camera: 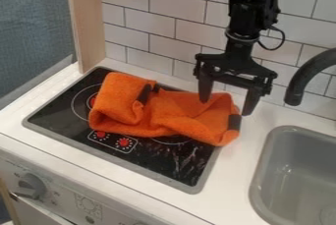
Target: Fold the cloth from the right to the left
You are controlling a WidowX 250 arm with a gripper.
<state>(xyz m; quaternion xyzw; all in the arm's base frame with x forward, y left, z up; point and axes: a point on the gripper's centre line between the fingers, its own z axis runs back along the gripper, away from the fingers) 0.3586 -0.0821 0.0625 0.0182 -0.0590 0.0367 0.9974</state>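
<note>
An orange cloth (164, 113) lies bunched across the black stovetop (174, 162), with its right end over the stove's right edge. The left part is folded over on itself, and dark patches mark its upper middle and its right end. Over the right end of the cloth, my gripper (226, 103) hangs pointing down from the upper right, its two fingers spread wide apart and open. Nothing is held between them.
To the right is a grey sink (263, 180) with a black faucet (305, 76) arching above it. A white tiled wall (154, 27) stands behind the stove, and a wooden post (85, 22) rises at the back left. A knob is on the front panel.
</note>
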